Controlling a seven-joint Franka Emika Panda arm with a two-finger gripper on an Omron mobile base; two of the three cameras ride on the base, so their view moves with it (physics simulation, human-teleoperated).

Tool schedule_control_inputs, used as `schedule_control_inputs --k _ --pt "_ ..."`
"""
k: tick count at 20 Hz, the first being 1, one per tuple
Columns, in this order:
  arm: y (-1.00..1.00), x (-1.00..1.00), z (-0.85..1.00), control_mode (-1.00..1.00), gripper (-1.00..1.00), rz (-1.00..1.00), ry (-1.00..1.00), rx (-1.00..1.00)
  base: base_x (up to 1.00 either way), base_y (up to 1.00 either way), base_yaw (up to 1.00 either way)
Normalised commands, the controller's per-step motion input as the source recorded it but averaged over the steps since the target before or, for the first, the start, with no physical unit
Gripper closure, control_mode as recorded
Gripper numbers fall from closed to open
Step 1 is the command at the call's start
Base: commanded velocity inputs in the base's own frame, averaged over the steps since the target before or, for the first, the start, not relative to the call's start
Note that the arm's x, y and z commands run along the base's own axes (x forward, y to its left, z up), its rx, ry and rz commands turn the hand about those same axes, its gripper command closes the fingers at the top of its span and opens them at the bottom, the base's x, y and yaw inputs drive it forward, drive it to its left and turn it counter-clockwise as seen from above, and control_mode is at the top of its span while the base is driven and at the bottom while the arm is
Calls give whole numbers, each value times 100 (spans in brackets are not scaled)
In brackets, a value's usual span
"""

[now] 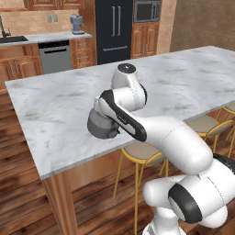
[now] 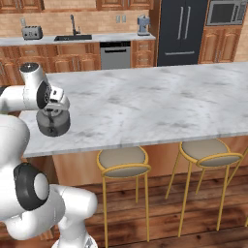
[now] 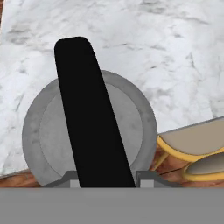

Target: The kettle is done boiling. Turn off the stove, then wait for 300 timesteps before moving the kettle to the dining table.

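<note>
Gripper (image 3: 107,183) clamped on dark arched handle of squat grey metal kettle (image 1: 102,125), near the white-grey marble dining table (image 2: 160,104) edge; releasing here risks it tipping off.

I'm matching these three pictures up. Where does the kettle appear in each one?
Left base view: kettle left of centre, partly behind the arm, near the dining table's front edge.
Right base view: kettle at far left, under the hand.
Hand view: kettle lower centre, from above, dark handle across it.
Shared landmark: the yellow-legged stool beside it.
</note>
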Motion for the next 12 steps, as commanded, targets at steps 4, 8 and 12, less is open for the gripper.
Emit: schedule_control_inputs --k 4,8,12 --pt "-10 34 -1 -100 100 -14 4 0 0 0 0" --pt "-12 19 -6 -100 100 -12 3 0 0 0 0" --pt "-14 8 -15 -100 100 -8 0 -1 0 0 0"
